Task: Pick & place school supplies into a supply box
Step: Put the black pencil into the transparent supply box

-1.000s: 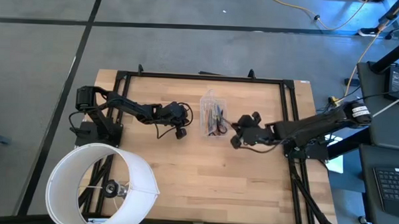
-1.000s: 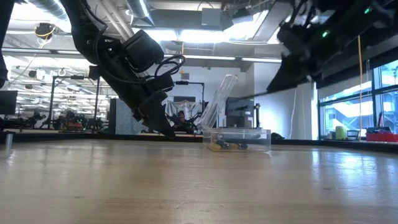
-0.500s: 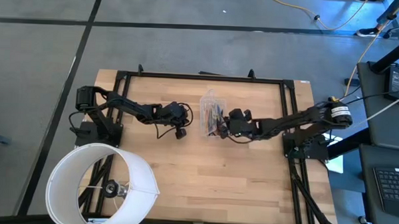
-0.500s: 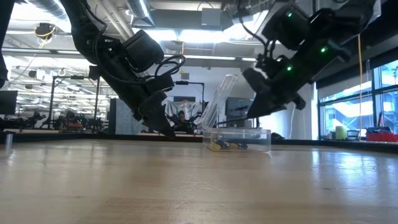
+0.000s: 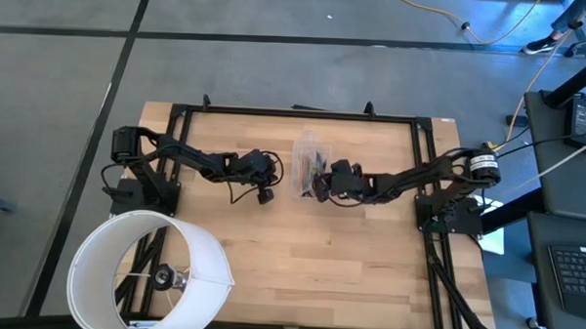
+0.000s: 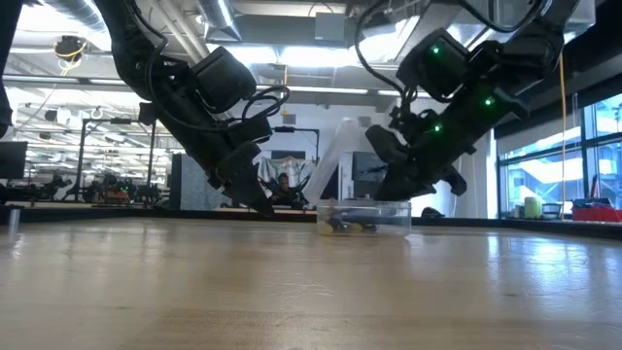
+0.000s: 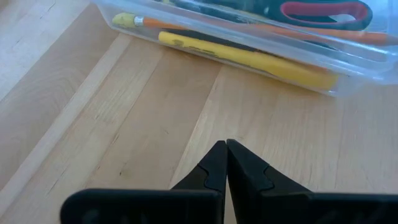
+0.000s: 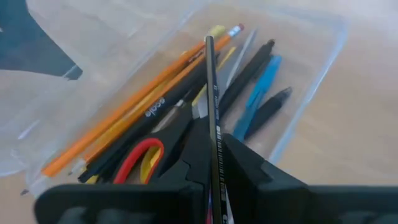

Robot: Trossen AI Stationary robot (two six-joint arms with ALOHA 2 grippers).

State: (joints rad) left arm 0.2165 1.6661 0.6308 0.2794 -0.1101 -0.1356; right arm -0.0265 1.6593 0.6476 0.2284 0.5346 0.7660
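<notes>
The clear supply box rests on the table's middle with its lid standing open. In it lie orange pencils, black pens, a blue pen, a yellow pen and red-handled scissors. My right gripper hovers over the box's right side, shut on a thin black pencil. My left gripper is shut with nothing in it, low over the table just left of the box. My right gripper pinches the thin black pencil between its two fingers. The pencil lies along the fingers and sticks out ahead of them. It is lifted clear, with its free end over the things in the box. The fingers slant down from the table's right.
A large white round cylinder stands at the table's near left corner. A black frame runs along the far edge. Bare wood lies on the near side of the box. Desks and cables stand beyond the table's right edge.
My right gripper has moved toward the table's left and down, from well right of the box to above the box's right side, still shut on the black pencil.
</notes>
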